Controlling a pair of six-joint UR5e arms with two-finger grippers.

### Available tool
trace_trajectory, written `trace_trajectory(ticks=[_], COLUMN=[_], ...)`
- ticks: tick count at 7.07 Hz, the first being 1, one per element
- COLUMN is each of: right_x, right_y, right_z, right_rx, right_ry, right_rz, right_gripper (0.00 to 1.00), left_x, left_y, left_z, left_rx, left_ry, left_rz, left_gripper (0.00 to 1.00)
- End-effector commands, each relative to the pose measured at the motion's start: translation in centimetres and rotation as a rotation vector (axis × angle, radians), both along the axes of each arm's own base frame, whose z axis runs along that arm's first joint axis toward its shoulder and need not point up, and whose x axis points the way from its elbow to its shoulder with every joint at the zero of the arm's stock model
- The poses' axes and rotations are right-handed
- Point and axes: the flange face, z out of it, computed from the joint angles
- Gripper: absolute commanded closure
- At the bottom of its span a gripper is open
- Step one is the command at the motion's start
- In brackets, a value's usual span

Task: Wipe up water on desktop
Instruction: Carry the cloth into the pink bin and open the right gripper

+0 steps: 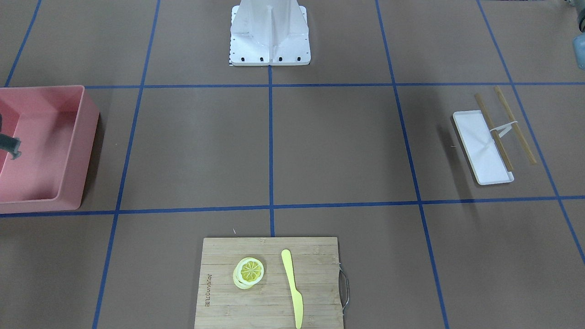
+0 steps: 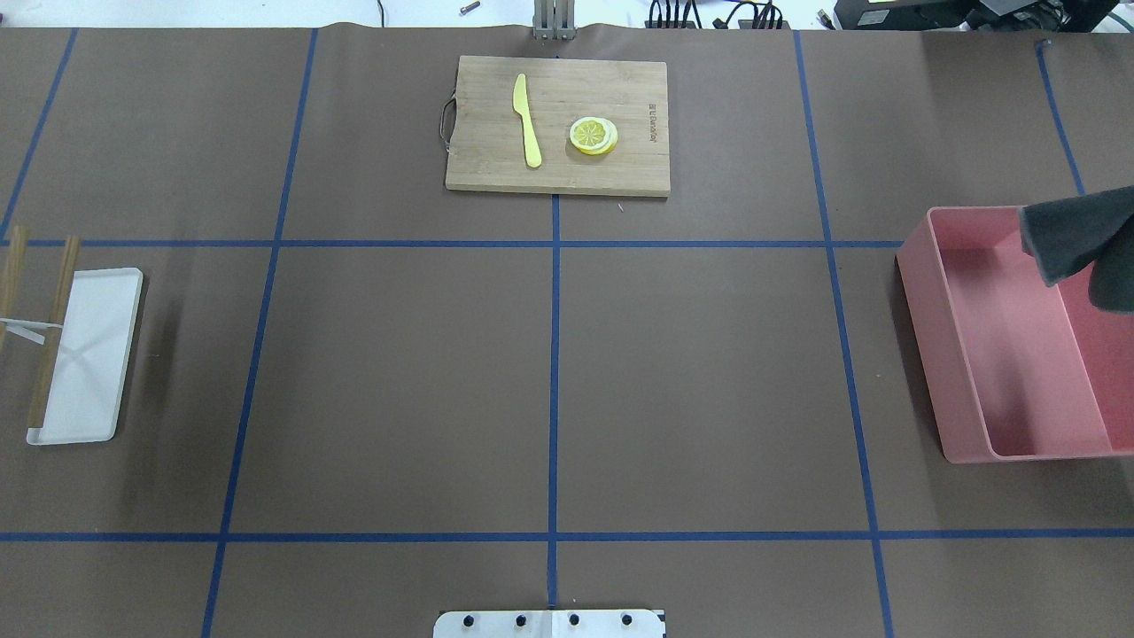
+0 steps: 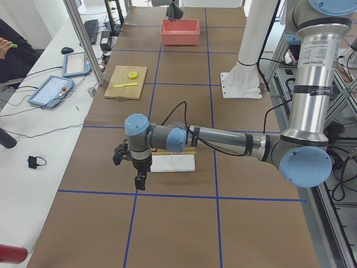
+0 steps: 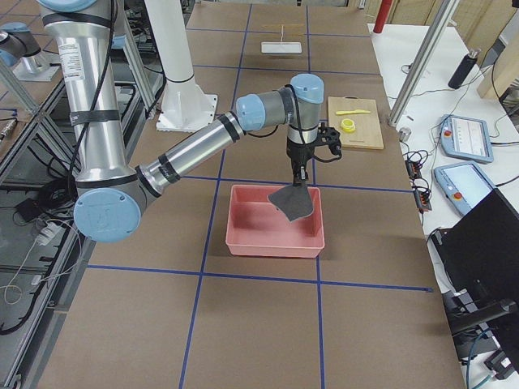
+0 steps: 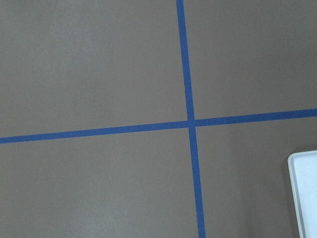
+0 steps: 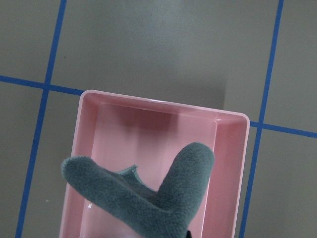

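Overhead exterior: the brown, blue-taped counter [image 2: 691, 372] fills our view. 1 pink bin [image 2: 921, 301] sits at its right end. A grey cloth [image 2: 1072, 232] hangs over the bin, under the right end effector [image 4: 302, 174], which grips it. The left end effector [image 3: 139, 181] hovers beside 1 white tray [image 3: 173, 163]; we cannot tell whether it is open or closed.

We see a matt brown, paper-like tabletop [image 2: 691, 372]. Over the smooth pink plastic bin [image 6: 230, 163] hangs a fuzzy grey cloth [image 6: 138, 203]; well apart from it, a grained wooden board [image 2: 483, 151] and a glossy white tray [image 2: 102, 372].
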Motion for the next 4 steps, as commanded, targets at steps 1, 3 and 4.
trace_trajectory(ticks=[1, 3, 4], right_x=[-1.8, -1.8, -3.2], right_y=[0.3, 0.9, 0.3], right_z=[-0.1, -0.5, 0.6], right_rx=[0.005, 0.01, 0.001], right_ry=[-0.004, -0.022, -0.008], right_rz=[-0.036, -0.042, -0.067], right_gripper=[0.46, 0.0, 0.0], left_x=[0.0, 0.0, 0.0], left_y=[0.0, 0.0, 0.0], left_z=[0.0, 0.2, 0.0], left_rx=[0.0, -0.002, 0.001], left_ry=[0.0, -0.001, 0.001], left_rz=[0.001, 0.002, 0.002], left_gripper=[0.01, 0.01, 0.01])
